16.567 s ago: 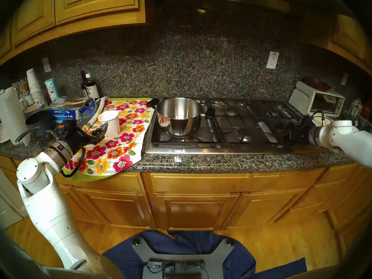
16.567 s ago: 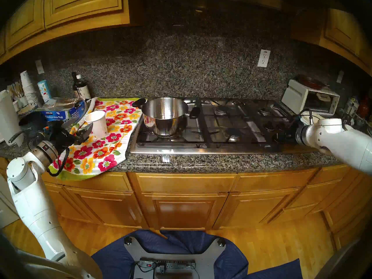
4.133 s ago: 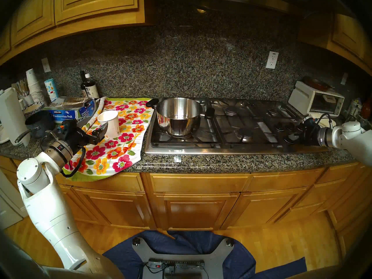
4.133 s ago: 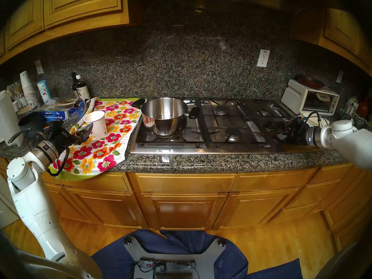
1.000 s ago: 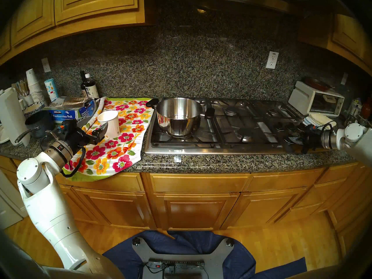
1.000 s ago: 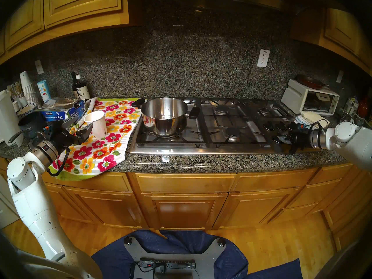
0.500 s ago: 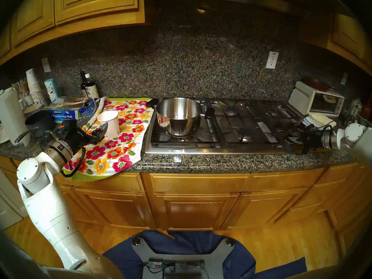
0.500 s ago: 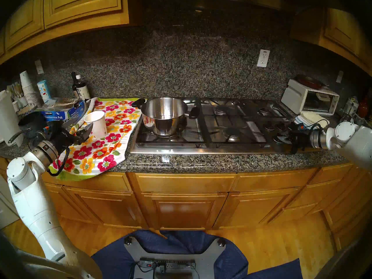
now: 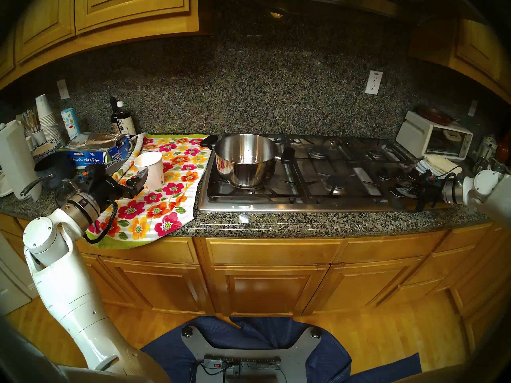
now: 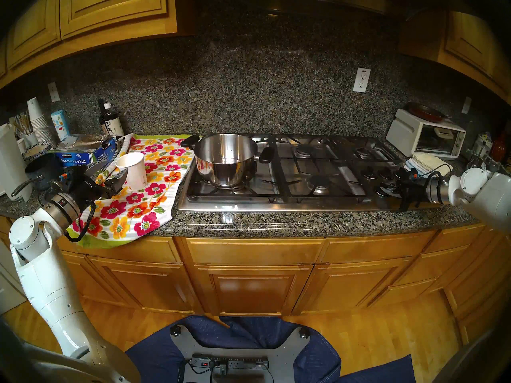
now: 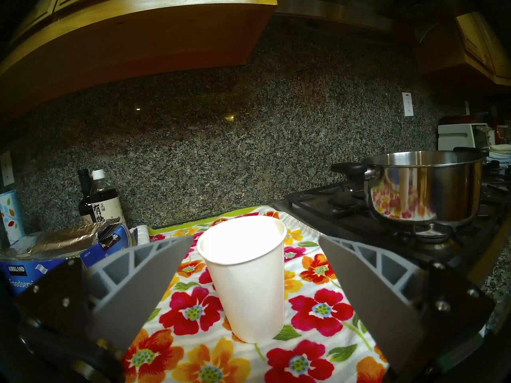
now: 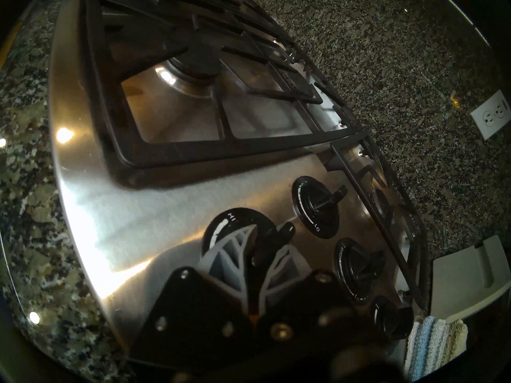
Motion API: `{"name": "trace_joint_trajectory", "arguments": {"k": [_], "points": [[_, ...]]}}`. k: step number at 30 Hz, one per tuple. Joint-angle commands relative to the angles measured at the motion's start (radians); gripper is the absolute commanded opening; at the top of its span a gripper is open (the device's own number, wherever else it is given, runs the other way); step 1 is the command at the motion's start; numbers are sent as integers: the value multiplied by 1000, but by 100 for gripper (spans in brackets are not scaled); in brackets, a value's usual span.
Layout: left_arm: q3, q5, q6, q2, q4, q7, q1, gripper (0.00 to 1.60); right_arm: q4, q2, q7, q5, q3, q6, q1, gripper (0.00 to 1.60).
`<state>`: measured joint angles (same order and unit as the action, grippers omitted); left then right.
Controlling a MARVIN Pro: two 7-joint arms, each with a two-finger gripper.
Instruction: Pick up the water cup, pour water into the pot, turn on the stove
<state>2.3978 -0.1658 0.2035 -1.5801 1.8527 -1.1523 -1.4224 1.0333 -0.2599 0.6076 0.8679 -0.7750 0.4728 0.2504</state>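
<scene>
**Right gripper on a stove knob; cup stands free**

While the plain white paper water cup (image 11: 246, 280) stands upright on the flowered cloth (image 11: 320, 310) at centre frame of the left wrist view, the left gripper (image 11: 253, 266) has its grey fingers (image 11: 154, 277) spread wide on either side, clear of the cup wall. Shiny steel pot (image 9: 246, 160) with two black handles: on the front left burner of the stainless gas stove (image 9: 276, 207), mid-frame in the head view. Right gripper (image 12: 258, 252), lower centre of its wrist view: fingers closed on the bar of a round black knob (image 12: 276, 236). Three more black knobs sit to its right.
</scene>
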Motion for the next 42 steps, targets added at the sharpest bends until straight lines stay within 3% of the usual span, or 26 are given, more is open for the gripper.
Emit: {"name": "trace_joint_trajectory", "arguments": {"k": [1, 3, 6, 9, 42], "points": [[-2, 15, -1, 5, 24, -1, 25, 160, 46, -111, 8, -27, -2, 49, -29, 0], [-2, 15, -1, 5, 24, -1, 25, 160, 66, -84, 2, -48, 13, 55, -22, 0], [-2, 15, -1, 5, 24, -1, 25, 160, 20, -128, 2, -61, -5, 80, -29, 0], [-2, 15, -1, 5, 24, -1, 25, 160, 29, -110, -3, -79, 7, 86, -29, 0], [-1, 18, 0, 4, 25, -2, 26, 160, -158, -187, -54, -161, 3, 290, -106, 0]]}}
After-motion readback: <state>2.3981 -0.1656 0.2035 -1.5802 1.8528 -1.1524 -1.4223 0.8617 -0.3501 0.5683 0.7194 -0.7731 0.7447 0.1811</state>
